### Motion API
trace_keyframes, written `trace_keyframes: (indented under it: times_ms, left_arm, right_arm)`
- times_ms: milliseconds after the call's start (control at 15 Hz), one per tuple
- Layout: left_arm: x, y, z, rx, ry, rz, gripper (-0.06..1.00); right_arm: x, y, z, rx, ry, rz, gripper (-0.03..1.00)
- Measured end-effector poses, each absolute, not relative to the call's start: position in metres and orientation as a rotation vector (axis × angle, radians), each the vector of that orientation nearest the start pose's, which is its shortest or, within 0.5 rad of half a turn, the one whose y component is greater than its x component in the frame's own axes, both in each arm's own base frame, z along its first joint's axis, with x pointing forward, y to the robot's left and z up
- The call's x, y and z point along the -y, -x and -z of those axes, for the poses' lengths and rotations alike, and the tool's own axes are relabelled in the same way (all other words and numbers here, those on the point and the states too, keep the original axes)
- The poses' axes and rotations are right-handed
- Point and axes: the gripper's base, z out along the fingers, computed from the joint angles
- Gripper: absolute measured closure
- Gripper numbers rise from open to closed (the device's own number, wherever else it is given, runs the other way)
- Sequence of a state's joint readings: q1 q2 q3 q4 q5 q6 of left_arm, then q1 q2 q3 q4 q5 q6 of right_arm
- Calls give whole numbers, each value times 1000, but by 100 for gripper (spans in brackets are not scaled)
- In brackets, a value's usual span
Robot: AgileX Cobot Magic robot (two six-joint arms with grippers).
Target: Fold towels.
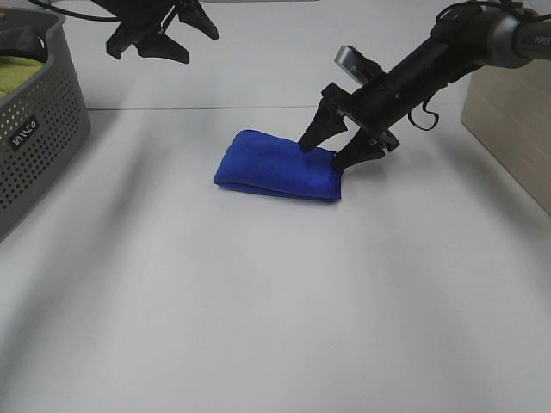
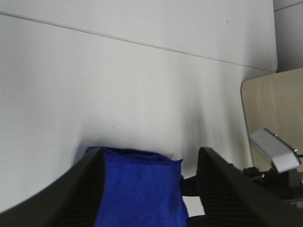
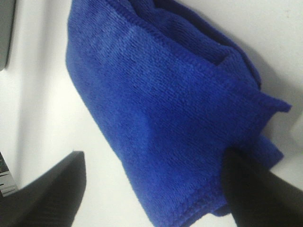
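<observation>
Folded blue towel (image 1: 277,166) lies apparently touching open right claw (image 1: 329,150).

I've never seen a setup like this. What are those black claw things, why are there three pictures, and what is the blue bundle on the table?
The black claws are grippers on two robot arms. The wide picture comes from a camera mounted high above the white table; the other two come from cameras on each arm's wrist, looking out between that arm's own fingers. The blue bundle is a towel, folded into a thick pad. The right gripper is open, its fingers straddling one end of the towel; one tip appears to touch the cloth, but nothing is clamped. The left gripper hangs open above the table, holding nothing. At the left edge stands a grey perforated basket with a yellow-green cloth inside.
</observation>
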State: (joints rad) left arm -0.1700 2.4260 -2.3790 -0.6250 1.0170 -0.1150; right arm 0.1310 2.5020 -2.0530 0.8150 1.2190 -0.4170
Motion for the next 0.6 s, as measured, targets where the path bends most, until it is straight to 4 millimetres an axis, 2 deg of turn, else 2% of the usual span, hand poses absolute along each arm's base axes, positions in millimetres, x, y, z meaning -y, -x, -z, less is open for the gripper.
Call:
trace_keyframes:
  times_ms: [133, 333, 467, 533, 600]
  left_arm:
    - [129, -510, -275, -2541, 20, 785, 39]
    - [111, -482, -330, -2540, -91, 525, 39]
    - [95, -459, -376, -2459, -86, 351, 39]
    - [88, -443, -400, -2417, -86, 287, 39]
    - [85, -435, -407, -2410, -84, 262, 39]
  right_arm:
    - [-126, -487, -157, -2770, 352, -1087, 21]
    - [-113, -477, -214, -2791, 287, -845, 21]
    - [-102, -465, -253, -2776, 246, -677, 21]
    - [-97, -452, -275, -2754, 249, -624, 21]
    - [-95, -444, -285, -2746, 255, -599, 21]
